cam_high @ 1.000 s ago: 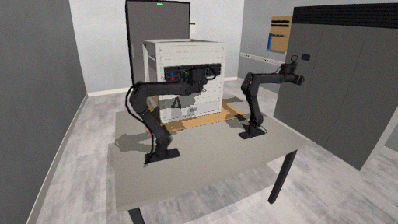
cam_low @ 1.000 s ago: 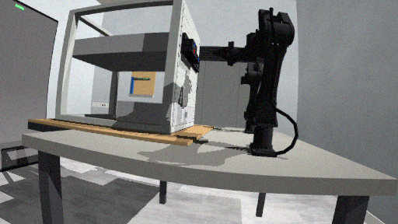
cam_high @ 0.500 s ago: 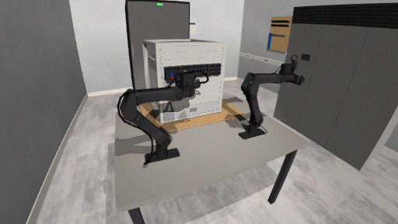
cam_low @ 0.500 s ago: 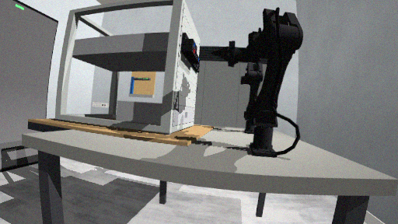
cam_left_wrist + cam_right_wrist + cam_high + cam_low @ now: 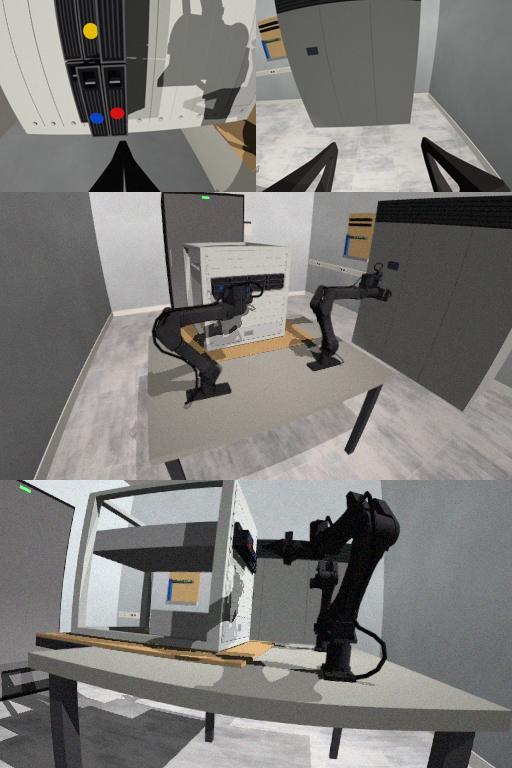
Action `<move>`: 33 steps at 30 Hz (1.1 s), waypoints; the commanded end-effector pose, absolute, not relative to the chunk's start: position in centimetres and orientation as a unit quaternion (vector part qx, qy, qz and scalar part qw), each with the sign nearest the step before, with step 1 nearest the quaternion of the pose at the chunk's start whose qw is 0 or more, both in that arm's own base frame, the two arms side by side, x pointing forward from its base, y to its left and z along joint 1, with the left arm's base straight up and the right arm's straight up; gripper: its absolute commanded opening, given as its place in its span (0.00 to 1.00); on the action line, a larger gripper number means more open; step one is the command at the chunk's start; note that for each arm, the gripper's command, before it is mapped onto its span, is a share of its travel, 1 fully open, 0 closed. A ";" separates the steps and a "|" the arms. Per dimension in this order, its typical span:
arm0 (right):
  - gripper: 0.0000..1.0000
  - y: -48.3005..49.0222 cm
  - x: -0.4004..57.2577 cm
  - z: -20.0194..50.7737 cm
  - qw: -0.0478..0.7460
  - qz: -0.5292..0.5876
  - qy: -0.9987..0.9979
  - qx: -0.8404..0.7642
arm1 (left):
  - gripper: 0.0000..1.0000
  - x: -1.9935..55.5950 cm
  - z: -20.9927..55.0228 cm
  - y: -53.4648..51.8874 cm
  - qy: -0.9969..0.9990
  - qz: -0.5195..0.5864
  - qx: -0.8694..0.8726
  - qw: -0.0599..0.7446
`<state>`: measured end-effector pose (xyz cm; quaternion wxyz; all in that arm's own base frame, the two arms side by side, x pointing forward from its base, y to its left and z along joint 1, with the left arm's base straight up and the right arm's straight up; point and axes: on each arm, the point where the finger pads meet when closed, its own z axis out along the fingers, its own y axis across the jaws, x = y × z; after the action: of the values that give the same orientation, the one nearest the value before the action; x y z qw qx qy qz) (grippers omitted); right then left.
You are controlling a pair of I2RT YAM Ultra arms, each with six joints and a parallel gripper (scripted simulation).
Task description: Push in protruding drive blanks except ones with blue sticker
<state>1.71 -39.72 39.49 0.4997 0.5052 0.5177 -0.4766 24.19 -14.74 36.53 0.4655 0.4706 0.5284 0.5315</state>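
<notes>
On the desk (image 5: 270,392) (image 5: 300,700), beyond the left arm's closed jaws, two blanks, one blue-stickered (image 5: 93,101), one red-stickered (image 5: 117,99), protrude; the right jaws gape.

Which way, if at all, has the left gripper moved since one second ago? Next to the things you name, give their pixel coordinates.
Yes: in the top view, the left gripper (image 5: 253,307) (image 5: 262,545) (image 5: 122,144) shifted picture-left across the rack's (image 5: 270,309) (image 5: 226,510) (image 5: 20,82) front.
</notes>
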 end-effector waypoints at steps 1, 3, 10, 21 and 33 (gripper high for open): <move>1.00 -39.8 1.2 41.6 0.507 -0.493 0.507 0.493 | 0.00 26.3 37.7 -15.8 0.523 0.513 0.471 0.492; 1.00 -39.8 1.2 41.6 0.507 -0.493 0.507 0.493 | 0.00 27.1 37.8 -15.7 0.523 0.514 0.470 0.492; 1.00 -39.8 1.2 41.6 0.507 -0.493 0.507 0.493 | 0.00 27.7 37.8 -15.4 0.522 0.514 0.471 0.491; 1.00 -39.8 1.2 41.6 0.507 -0.493 0.507 0.493 | 0.00 27.6 37.8 -15.5 0.521 0.513 0.473 0.492; 1.00 -39.8 1.2 41.6 0.507 -0.493 0.507 0.493 | 0.00 27.9 37.8 -16.8 0.521 0.515 0.475 0.488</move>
<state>1.71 -39.72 39.49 0.4997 0.5052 0.5177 -0.4765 27.89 -16.38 36.44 0.4747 0.4875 0.5157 0.5206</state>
